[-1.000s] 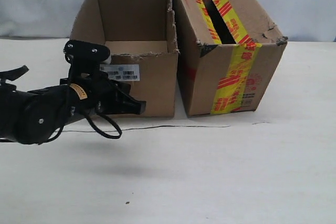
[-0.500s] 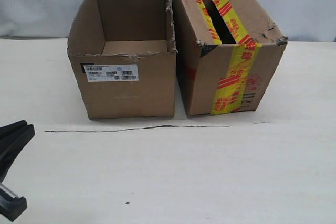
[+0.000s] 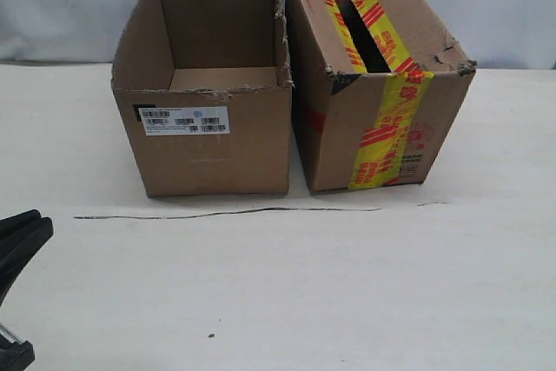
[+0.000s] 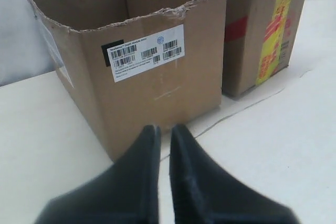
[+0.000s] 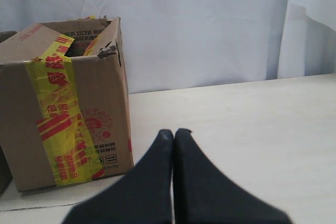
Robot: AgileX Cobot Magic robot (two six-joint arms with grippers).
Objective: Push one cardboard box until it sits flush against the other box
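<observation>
Near the other box [image 5: 63, 103], only its wrist view shows the right hand [image 5: 173, 132] closed; left hand [image 4: 164, 127] narrow.

The pale surface [image 3: 347, 284] is crossed by a thin dark line [image 3: 226, 213]; a speck [image 3: 209, 335] is seen toward its near edge, a white backdrop [image 3: 69, 6] beyond.

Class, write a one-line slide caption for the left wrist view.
Left gripper, slightly open, faces the labelled side of the torn-rimmed cardboard box; the tape-striped box stands just beyond.
</observation>
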